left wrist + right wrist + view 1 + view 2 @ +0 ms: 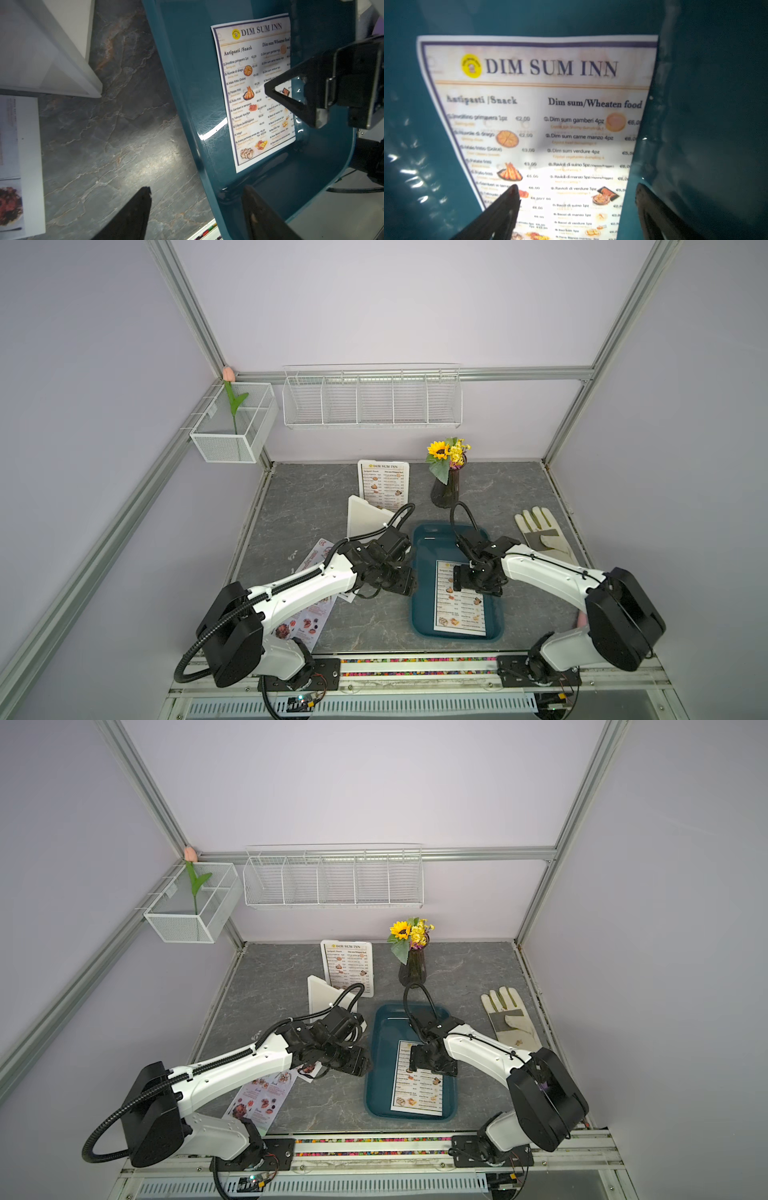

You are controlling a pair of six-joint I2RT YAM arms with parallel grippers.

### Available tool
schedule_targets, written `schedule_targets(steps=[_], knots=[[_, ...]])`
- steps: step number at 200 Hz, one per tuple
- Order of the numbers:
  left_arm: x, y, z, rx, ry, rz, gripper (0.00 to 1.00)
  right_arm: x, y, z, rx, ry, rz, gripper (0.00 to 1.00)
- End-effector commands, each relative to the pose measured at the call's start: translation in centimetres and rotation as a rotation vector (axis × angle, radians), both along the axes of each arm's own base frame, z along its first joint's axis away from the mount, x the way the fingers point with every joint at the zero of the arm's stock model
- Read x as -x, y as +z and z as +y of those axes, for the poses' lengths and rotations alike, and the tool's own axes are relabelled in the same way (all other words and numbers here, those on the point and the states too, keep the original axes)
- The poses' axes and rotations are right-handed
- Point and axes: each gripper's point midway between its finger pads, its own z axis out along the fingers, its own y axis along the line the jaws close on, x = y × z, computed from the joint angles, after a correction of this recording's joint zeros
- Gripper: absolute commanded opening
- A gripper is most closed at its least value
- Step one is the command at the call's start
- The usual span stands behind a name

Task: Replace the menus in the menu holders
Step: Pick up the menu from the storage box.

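A white "DIM SUM INN" menu (459, 605) (417, 1092) lies flat in a dark teal tray (428, 547) (706, 104). My right gripper (476, 585) (577, 189) hangs open just above that menu (550, 104), holding nothing. My left gripper (409, 585) (196, 193) is open astride the tray's left rim (187, 72), empty. One menu holder (384, 485) (348, 965) stands at the back with a DIM SUM INN sheet in it. Another menu holder (365, 518) (41, 62) lies beside it, empty on the side I see. A pinkish menu (305, 620) (12, 166) lies under the left arm.
A dark vase of sunflowers (445, 485) stands right of the upright holder. A pale work glove (540, 535) lies at the right edge. A wire rack (372, 400) and a mesh box with a tulip (232, 427) hang on the walls.
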Motion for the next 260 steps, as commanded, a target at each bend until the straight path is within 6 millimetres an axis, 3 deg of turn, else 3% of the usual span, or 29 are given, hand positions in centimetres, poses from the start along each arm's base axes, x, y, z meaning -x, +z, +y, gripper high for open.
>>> schedule_targets(steps=[1,29,49,76,90,108,150,203,234,260], knots=[[-0.7,-0.2,-1.5,0.024,0.015,-0.018,0.71,-0.8,-1.5,-0.4,0.035,-0.103,-0.019,0.89],[-1.3,-0.4,-2.3,0.024,0.025,-0.026,0.69,-0.8,-3.0,-0.7,0.064,-0.136,-0.014,0.89],[-1.8,-0.2,-2.6,0.025,0.03,-0.04,0.69,-1.1,-3.7,1.0,-0.01,-0.131,-0.016,0.89],[-2.4,0.1,-2.8,0.016,0.039,-0.059,0.69,-3.0,-1.3,5.5,-0.158,-0.064,-0.087,0.89],[-2.5,0.1,-2.8,0.012,0.043,-0.062,0.69,-4.3,0.4,6.9,-0.211,-0.059,-0.112,0.89],[-2.7,0.1,-2.4,-0.006,0.054,-0.069,0.69,-5.1,1.5,7.0,-0.241,-0.065,-0.121,0.89],[-2.7,0.2,-2.2,-0.012,0.064,-0.072,0.69,-5.8,2.6,5.4,-0.198,-0.048,-0.135,0.89],[-2.4,0.5,-1.5,-0.022,0.08,-0.066,0.68,-4.8,-0.7,4.0,-0.088,0.008,-0.059,0.89],[-2.2,0.1,-1.7,-0.012,0.084,-0.052,0.67,-3.4,-2.5,5.5,-0.149,0.031,-0.002,0.89],[-2.1,-0.2,-1.9,-0.002,0.087,-0.042,0.66,-2.3,-2.5,7.6,-0.216,0.057,0.023,0.89]])
